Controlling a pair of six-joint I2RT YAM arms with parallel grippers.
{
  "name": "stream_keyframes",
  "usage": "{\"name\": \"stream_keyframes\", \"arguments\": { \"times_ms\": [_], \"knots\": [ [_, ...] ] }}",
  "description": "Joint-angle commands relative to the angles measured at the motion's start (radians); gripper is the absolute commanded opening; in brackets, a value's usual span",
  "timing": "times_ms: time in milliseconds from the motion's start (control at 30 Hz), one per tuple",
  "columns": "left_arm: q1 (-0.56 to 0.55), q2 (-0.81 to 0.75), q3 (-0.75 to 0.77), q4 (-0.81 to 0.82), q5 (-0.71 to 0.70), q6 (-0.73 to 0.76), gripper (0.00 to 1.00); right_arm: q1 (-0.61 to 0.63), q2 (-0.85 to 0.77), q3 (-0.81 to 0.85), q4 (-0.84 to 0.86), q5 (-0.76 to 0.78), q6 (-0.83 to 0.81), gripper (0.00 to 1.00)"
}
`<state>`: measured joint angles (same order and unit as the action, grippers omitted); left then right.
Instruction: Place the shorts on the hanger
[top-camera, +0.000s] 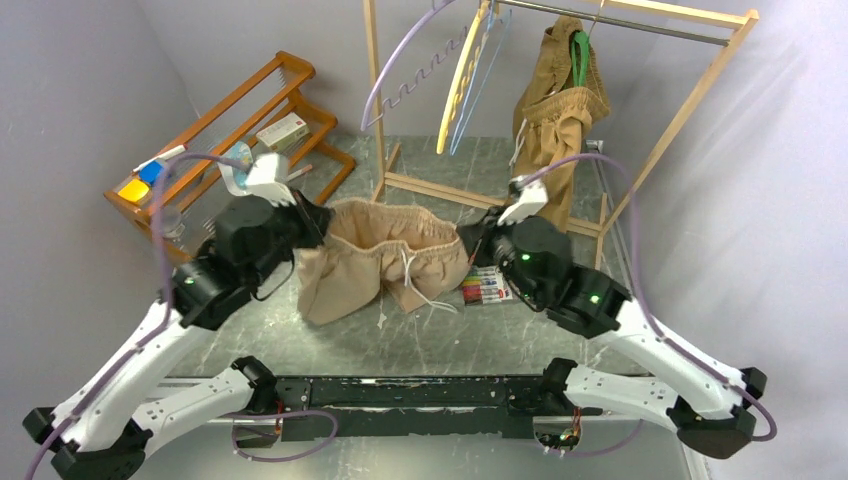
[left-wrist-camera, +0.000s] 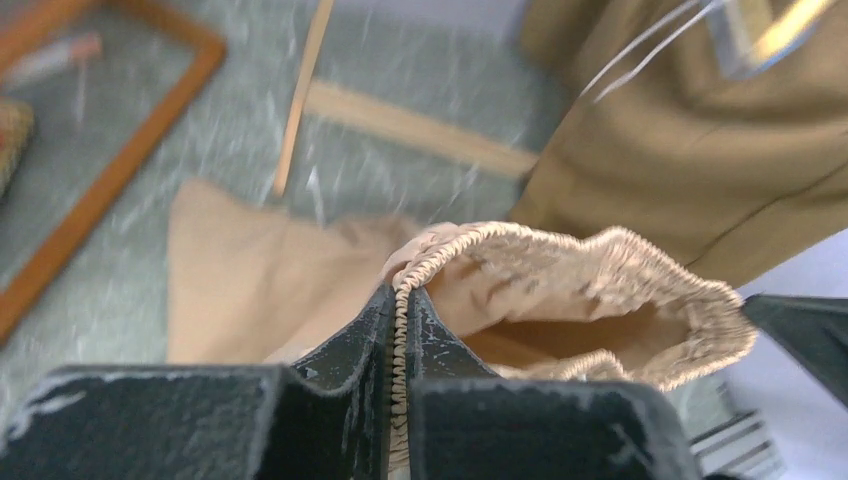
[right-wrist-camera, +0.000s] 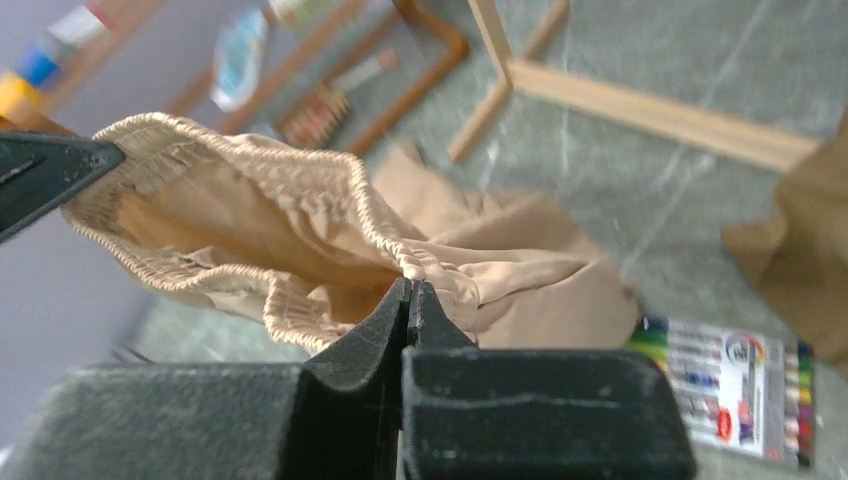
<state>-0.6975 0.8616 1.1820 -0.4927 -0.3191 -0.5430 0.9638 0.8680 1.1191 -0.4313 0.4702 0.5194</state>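
Between my two arms: I see the tan shorts (top-camera: 385, 255) held up by the elastic waistband, which is pulled out sideways from one gripper to the other and gapes open.
Left gripper (left-wrist-camera: 400, 300): my fingers are pressed together on the left end of the gathered waistband; its ribbed edge runs up between the two pads.
Right gripper (right-wrist-camera: 410, 295): my fingers are pinched tight on the opposite end of the waistband, with a fold of fabric bunched just above the tips.
Shorts, lower part: the legs sag below the band toward the table (top-camera: 450, 345), and the left leg looks to lie on the surface, though I cannot say so for sure.
White drawstring (top-camera: 415, 285): it dangles loose from the front of the waistband, trailing toward the table.
Light-blue hanger (top-camera: 478, 88): it hangs on the wooden garment rack (top-camera: 375, 100) at the far side, well apart from the shorts and not touched by either arm.
Neighbours on the rack: a yellow hanger (top-camera: 460, 80) sits just beside the blue one, a lilac hanger (top-camera: 400, 70) is further left, and darker brown shorts (top-camera: 555, 110) hang on a green hanger (top-camera: 579, 55) to the right.
Marker pack (top-camera: 487, 287): it lies flat on the table, just under my right wrist.
Wooden shelf (top-camera: 250, 110): it stands at far left, behind my left arm, with small items on it.
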Motion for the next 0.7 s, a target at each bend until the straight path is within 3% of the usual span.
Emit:
{"name": "stream_keyframes", "arguments": {
  "times_ms": [0,100,233,433,667],
  "knots": [
    [-0.008,-0.025,-0.214,-0.029,0.042,-0.072,0.07,0.001,0.027,-0.123,-0.067,-0.063,0.058,0.0],
    [-0.006,-0.035,-0.314,-0.01,0.066,-0.076,0.07,0.001,0.045,-0.198,-0.042,-0.118,0.082,0.0],
    [-0.004,0.006,-0.336,-0.012,0.1,-0.075,0.07,0.002,0.082,-0.219,-0.022,-0.128,0.109,0.0],
    [0.025,0.055,-0.313,0.002,0.173,-0.047,0.07,0.002,0.136,-0.175,-0.067,-0.081,0.154,0.23],
    [0.14,0.085,-0.306,0.039,0.398,0.02,0.07,0.002,0.131,-0.04,-0.108,-0.024,0.183,0.46]
  ]
}}
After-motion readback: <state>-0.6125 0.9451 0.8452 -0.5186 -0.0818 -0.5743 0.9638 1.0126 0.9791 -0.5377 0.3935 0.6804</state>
